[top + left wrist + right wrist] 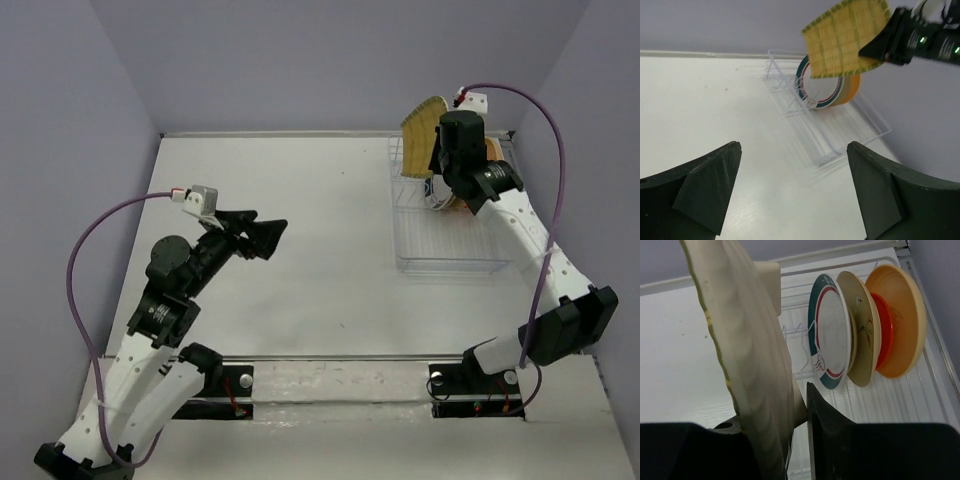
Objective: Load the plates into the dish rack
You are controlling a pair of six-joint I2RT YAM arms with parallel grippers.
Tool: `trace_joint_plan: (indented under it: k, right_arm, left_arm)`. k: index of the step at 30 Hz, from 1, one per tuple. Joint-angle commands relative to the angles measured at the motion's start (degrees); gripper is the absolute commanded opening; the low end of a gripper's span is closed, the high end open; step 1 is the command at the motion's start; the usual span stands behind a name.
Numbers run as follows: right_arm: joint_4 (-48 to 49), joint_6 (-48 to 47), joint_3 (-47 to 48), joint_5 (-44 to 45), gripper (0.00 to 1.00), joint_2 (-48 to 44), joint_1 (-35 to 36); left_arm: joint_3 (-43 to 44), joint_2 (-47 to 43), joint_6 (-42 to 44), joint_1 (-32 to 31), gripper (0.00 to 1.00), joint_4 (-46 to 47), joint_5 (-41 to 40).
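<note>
The fingers of the right gripper are clamped on the edge of the yellow-green ribbed fan-shaped plate, holding it on edge in the air above the far end of the rectangular thin-wire dish rack.

To seat it well, I judge the plate should be kept upright and parallel to the standing dishes. It should come down into a free divider slot just beside the white plate with the dark green rim, and be let go only once its lower edge rests between the wires.

In the rack, five plates stand upright in a row at the far end:
- the green-rimmed one
- a small yellowish plate
- the cream plate with a bird print
- the small orange-red plate
- the plain yellow-orange round plate

The rest of the rack holds nothing.

The left gripper hangs well apart from the rack, jaws spread and empty.
</note>
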Motion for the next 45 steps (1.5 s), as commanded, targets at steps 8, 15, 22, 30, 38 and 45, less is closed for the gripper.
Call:
trace_joint_plan:
  k: [8,15,22,30,38,45]
  right_arm:
    - [-16.6,-1.7,17.7,6.8,0.07,13.1,-4.4]
    - [-22.0,-2.9,24.4,4.0,0.07,17.0,-6.4]
    - [-22.7,-3.5,26.3,1.8,0.07,21.2,-8.3]
    - [-21.2,-5.2,30.4,0.0,0.07,27.0,-8.9]
    - [-20.9,-7.2,33.4,-2.4,0.07,31.8,-9.4]
    - [-20.4,-7.0,30.2,-3.4,0.07,33.1,-9.4]
  left_arm:
    - [-4.9,-6.8,12.8,-8.0,0.99,-10.5,-14.5]
    - [-4.9,-9.5,13.0,-11.2,0.99,-11.7,-17.7]
    - [-5.0,-10.6,13.0,-11.8,0.99,-11.7,-18.2]
    - [-5.1,-9.5,12.9,-11.8,0.99,-11.4,-17.8]
    - [-5.3,-8.9,12.7,-11.8,0.99,-11.4,-18.2]
    - [-5.3,-8.7,12.7,-11.7,0.99,-11.3,-18.2]
